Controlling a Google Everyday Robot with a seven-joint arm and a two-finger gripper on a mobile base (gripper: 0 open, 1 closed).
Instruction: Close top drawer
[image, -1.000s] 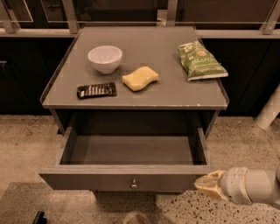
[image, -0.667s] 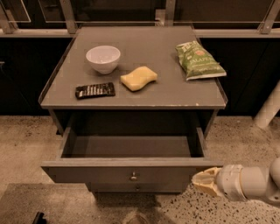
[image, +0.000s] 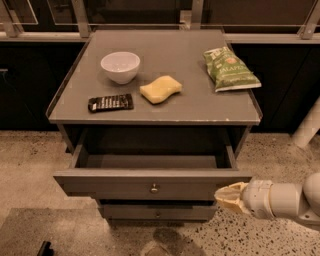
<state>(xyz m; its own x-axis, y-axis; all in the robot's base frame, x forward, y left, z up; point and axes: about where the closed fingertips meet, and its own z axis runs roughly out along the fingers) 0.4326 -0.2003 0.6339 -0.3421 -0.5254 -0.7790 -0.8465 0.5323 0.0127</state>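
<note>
The top drawer (image: 150, 186) is a wide grey-brown box with a long flat front panel and a small round metal knob (image: 154, 188) at its centre. It stands partly pulled out under the tabletop, its inside empty. My gripper (image: 226, 197), with pale tan fingers on a white wrist, reaches in from the lower right. Its tip touches or nearly touches the right end of the drawer's front panel.
On the grey cabinet top (image: 200, 102) lie a white bowl (image: 120, 66), a yellow sponge (image: 160, 89), a black snack bar and a green chip bag (image: 229, 69). A lower drawer front (image: 157, 212) sits below. A speckled floor surrounds the cabinet; a white pole (image: 306, 124) stands at right.
The drawer has slid inward, so less of its inside shows. My gripper has moved with its front panel, staying at its right end.
</note>
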